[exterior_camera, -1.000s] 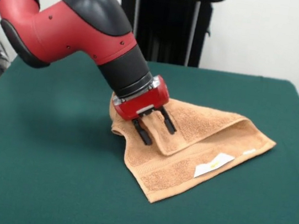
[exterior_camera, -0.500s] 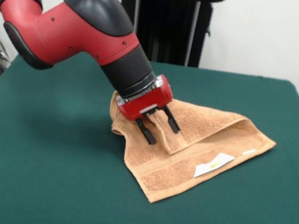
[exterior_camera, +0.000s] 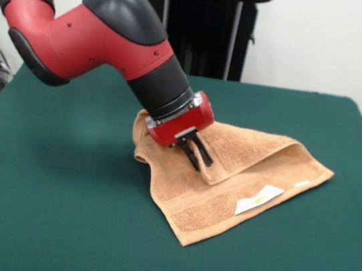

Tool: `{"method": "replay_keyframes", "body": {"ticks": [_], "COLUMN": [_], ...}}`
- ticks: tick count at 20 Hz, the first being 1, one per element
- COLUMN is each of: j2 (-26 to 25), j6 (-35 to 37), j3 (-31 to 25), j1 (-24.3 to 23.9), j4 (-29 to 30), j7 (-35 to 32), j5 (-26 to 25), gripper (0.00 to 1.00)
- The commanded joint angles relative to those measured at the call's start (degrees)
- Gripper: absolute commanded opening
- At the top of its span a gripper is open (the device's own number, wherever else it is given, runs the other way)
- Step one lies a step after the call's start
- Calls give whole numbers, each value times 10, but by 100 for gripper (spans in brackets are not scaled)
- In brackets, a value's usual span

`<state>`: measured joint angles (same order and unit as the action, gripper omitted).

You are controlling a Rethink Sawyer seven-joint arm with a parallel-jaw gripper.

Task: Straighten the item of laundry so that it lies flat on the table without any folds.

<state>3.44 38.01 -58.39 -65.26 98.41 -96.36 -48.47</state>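
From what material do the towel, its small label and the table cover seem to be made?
Towel: orange-brown terry cloth, probably cotton; it has a matte looped pile and flatter woven bands.
Label: thin white fabric or paper-like tag, smooth; which one is unclear.
Table cover: dark green felt-like cloth, matte, with no shine.
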Motion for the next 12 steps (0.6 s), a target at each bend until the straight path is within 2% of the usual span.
{"method": "replay_keyframes", "body": {"ticks": [1, 12], "j2": [-38, -44], "j6": [-12, -33], "j3": [6, 18], "j1": [48, 51], "j4": [2, -6], "j7": [132, 125], "j5": [-8, -24], "gripper": [0, 0]}}
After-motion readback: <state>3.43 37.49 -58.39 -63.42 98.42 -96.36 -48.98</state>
